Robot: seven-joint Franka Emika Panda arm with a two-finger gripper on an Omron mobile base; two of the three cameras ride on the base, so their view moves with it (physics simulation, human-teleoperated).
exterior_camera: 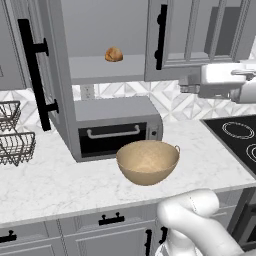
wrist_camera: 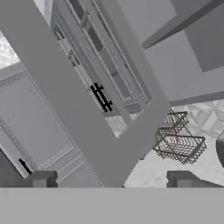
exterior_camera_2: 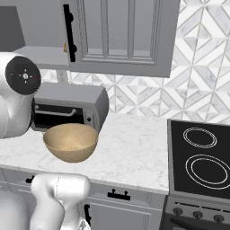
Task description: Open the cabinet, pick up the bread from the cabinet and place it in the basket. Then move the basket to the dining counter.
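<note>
Ahead of me, a white marble worktop [exterior_camera: 45, 180] runs over low grey cabinets [exterior_camera: 75, 235] with small black handles. A grey toaster oven [exterior_camera: 117, 125] stands against the white patterned tile wall [exterior_camera_2: 202, 67]. Dark wire baskets [exterior_camera: 15, 137] sit left; a black cooktop [exterior_camera_2: 202, 157] lies right.

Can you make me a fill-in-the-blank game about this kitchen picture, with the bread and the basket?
1. The bread sits on the shelf inside the ____, whose left door is swung open.
2. The basket stands on the marble worktop right in front of the ____.
3. Inside the basket there is ____.
4. The two dark wire baskets stand on the ____ side of the worktop in the left base view.

Missing words: cabinet; toaster oven; nothing; left
</note>
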